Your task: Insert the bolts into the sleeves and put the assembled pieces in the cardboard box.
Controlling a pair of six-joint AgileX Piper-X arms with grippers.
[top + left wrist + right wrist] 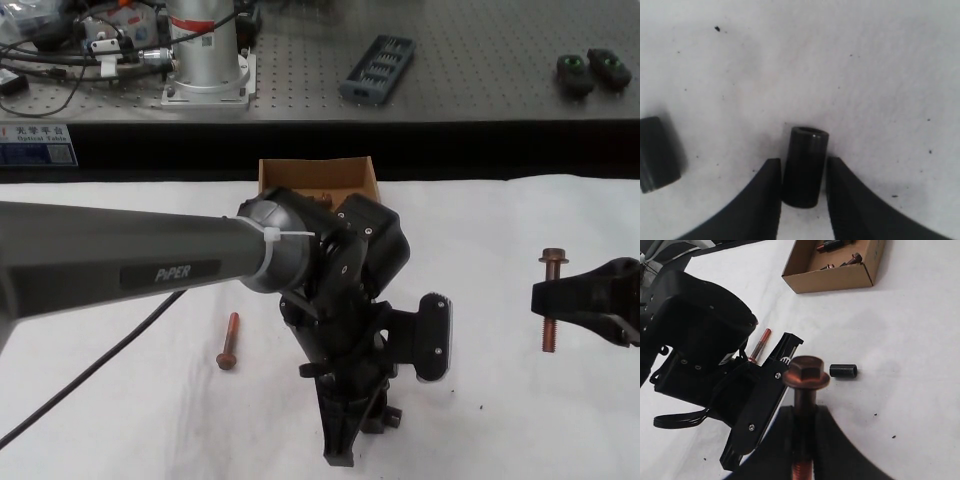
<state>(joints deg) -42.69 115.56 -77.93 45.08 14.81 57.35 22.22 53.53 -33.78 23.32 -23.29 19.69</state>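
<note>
You see a copper-toned metal bolt [805, 371], a matt black sleeve [806, 165], a matt cardboard box [830, 279] and a matt white cloth [480, 420].

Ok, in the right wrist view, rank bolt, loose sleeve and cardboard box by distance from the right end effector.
1. The bolt, clamped in the right end effector.
2. The loose sleeve, on the cloth just beyond.
3. The cardboard box, far across it.

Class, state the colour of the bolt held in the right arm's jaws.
Coppery reddish-brown. The bolt shows best in the right wrist view.
</note>
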